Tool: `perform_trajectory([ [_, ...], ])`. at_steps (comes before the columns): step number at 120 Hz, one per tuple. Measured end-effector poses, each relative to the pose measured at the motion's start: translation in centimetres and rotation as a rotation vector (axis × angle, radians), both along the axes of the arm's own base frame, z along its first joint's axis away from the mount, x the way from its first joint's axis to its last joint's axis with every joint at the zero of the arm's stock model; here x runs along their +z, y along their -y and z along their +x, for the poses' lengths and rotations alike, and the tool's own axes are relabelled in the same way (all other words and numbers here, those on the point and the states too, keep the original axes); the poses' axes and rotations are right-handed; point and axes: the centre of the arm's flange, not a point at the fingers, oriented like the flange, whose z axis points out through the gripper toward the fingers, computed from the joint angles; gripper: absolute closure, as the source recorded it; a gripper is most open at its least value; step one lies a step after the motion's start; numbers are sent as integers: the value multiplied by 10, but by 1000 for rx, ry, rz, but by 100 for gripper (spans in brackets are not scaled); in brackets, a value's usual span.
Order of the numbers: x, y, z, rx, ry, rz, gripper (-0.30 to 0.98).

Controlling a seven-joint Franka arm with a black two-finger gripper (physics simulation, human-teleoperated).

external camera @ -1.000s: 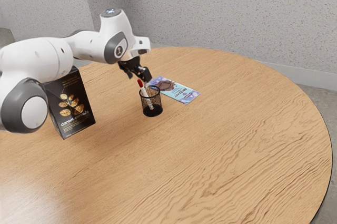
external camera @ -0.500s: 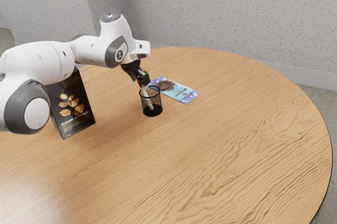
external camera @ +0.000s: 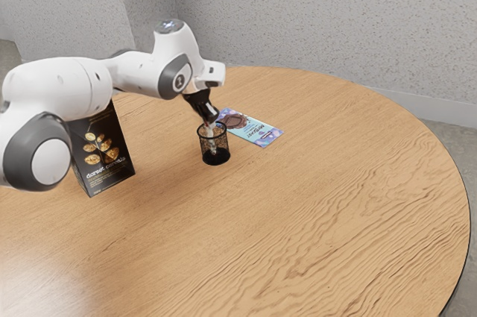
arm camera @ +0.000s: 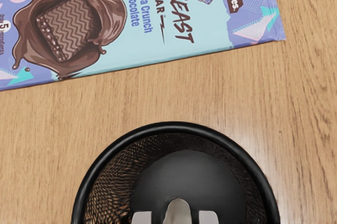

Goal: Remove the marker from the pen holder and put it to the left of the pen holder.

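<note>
Well, the marker point(external camera: 213, 142) is inside the holder point(external camera: 217, 159), near the middle of the exterior view, with the fingers point(external camera: 209, 113) right above the rim; they are pinching it. The chocolate bar point(external camera: 253, 128) lies flat on the bench point(external camera: 320, 190), just beyond the holder, and the box point(external camera: 104, 153) stands toward the exterior view's left.

arm point(external camera: 173, 71) shifted toward exterior view's right | pincer point(external camera: 209, 118) lowered to pen holder point(external camera: 216, 159) mouth | marker point(external camera: 213, 143) red end now hidden
</note>
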Motion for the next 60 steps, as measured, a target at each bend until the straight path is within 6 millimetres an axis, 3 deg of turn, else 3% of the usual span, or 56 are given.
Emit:
perform_trajectory([
  [13,16,3,-7,1,8,4,74],
  [21,46,9,-20,-3,28,14,75],
  [34,117,19,-37,-8,110,30,76],
  [41,139,17,-42,-1,139,37,76],
  [47,145,7,-43,17,148,46,76],
  [60,127,-40,-23,84,153,63,76],
])
